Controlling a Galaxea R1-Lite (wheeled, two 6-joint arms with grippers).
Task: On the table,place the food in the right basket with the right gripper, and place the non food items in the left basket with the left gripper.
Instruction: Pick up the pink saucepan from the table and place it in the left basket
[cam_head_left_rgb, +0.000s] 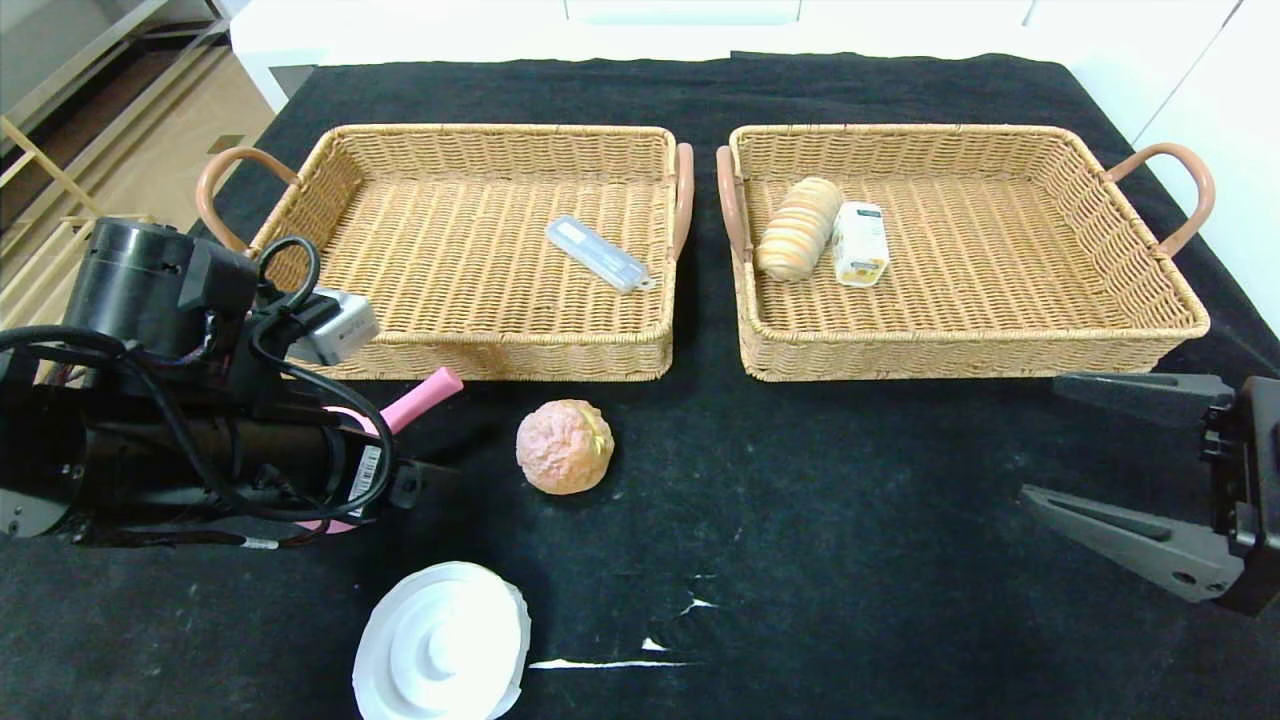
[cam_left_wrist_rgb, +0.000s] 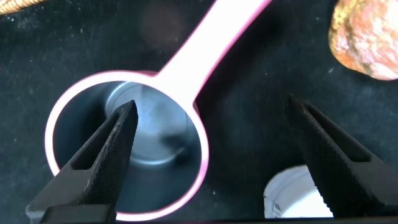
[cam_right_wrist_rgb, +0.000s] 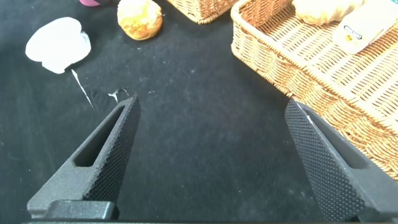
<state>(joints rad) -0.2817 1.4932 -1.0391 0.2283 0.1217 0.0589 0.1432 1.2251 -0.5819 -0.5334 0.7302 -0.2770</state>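
Note:
My left gripper (cam_left_wrist_rgb: 211, 134) is open and low over a pink-rimmed metal cup (cam_left_wrist_rgb: 149, 137) with a pink handle (cam_head_left_rgb: 425, 397). One finger hangs over the cup's inside, the other over bare cloth beside it. In the head view my left arm hides most of the cup. A round pinkish bun (cam_head_left_rgb: 564, 446) lies on the black cloth in front of the baskets. A white round lid (cam_head_left_rgb: 442, 642) lies near the front edge. My right gripper (cam_head_left_rgb: 1040, 440) is open and empty, held well above the table at the front right, in front of the right basket (cam_head_left_rgb: 960, 350).
The left basket (cam_head_left_rgb: 500, 352) holds a clear grey case (cam_head_left_rgb: 597, 253). The right basket holds a striped bread roll (cam_head_left_rgb: 798, 228) and a small carton (cam_head_left_rgb: 860, 243). White scuffs (cam_head_left_rgb: 610, 663) mark the cloth near the lid. Brown basket handles stick out at the sides.

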